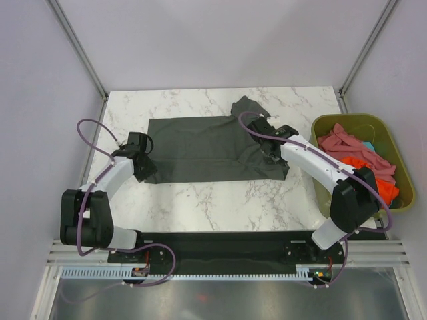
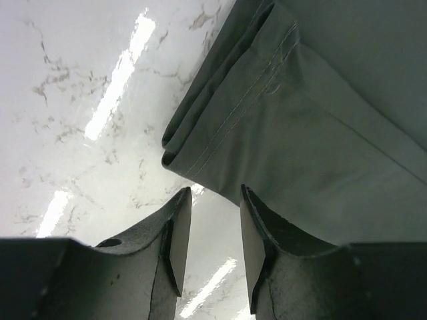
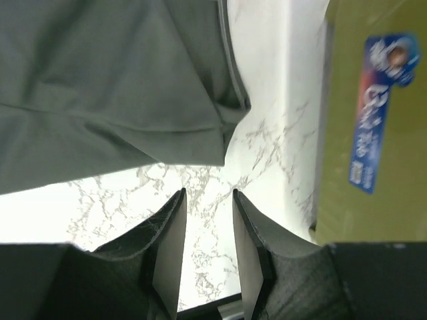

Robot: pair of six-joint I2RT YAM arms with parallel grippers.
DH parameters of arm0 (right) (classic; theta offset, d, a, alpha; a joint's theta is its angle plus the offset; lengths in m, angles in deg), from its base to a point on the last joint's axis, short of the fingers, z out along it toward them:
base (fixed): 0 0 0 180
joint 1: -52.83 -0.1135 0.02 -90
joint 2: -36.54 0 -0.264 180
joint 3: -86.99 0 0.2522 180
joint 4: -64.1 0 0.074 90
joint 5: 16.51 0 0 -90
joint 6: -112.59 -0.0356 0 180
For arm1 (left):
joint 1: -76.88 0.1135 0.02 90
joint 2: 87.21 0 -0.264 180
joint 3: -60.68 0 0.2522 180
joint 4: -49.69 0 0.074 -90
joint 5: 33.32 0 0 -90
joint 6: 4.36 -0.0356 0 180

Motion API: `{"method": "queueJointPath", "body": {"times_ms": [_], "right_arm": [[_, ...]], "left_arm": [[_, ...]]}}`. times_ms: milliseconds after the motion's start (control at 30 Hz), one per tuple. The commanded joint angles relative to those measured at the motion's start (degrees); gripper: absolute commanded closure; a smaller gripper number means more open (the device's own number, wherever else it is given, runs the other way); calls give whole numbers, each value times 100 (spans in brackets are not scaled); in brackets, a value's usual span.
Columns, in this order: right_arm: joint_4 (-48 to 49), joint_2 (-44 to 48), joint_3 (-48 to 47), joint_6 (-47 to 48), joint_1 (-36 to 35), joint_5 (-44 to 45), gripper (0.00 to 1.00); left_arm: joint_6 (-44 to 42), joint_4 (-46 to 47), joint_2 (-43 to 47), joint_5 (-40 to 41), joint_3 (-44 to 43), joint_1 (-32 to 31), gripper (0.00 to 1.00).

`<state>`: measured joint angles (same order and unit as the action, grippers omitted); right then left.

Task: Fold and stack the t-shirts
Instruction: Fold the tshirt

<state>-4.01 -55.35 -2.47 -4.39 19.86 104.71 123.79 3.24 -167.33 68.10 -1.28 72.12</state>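
A dark charcoal grey t-shirt point(image 1: 207, 148) lies folded into a wide band across the marble table, with a bunched sleeve at its far right. My left gripper point(image 1: 152, 172) is at the shirt's near left corner. In the left wrist view the left gripper point(image 2: 215, 200) is open and empty, just short of the stitched folded hem point(image 2: 267, 113). My right gripper point(image 1: 279, 162) is at the shirt's near right corner. In the right wrist view the right gripper point(image 3: 208, 200) is open over bare marble, with the grey cloth point(image 3: 113, 87) just beyond the fingertips. Pink point(image 1: 343, 143) and orange point(image 1: 387, 190) t-shirts lie in the bin.
An olive-green plastic bin point(image 1: 320, 123) stands at the table's right edge, close to the right arm. Its wall point(image 3: 393, 200) carries a blue label. Grey walls enclose the table on the left, right and back. Marble point(image 1: 213, 207) shows between the shirt and the arm bases.
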Motion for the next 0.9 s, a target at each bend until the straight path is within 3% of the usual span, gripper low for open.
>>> {"method": "queueJointPath", "body": {"times_ms": [0, 167, 400, 500, 633, 667, 867], "right_arm": [[91, 233, 493, -562, 185, -459, 59], [494, 444, 995, -738, 300, -766, 59], [653, 453, 1277, -694, 344, -759, 61], [653, 585, 1408, -738, 353, -670, 61], [680, 717, 1628, -835, 353, -652, 61], [706, 743, 1698, -765, 361, -696, 61], [1039, 962, 2093, -150, 353, -1537, 60]], "left_arm": [[385, 262, 136, -158, 214, 1, 56], [588, 482, 190, 132, 523, -8, 52], [790, 562, -531, 606, 479, -8, 52], [817, 553, -619, 852, 417, 1, 58], [562, 544, -724, 993, 207, 106, 86], [466, 535, -759, 976, 163, 158, 98], [351, 544, -619, 844, 127, 467, 98]]}}
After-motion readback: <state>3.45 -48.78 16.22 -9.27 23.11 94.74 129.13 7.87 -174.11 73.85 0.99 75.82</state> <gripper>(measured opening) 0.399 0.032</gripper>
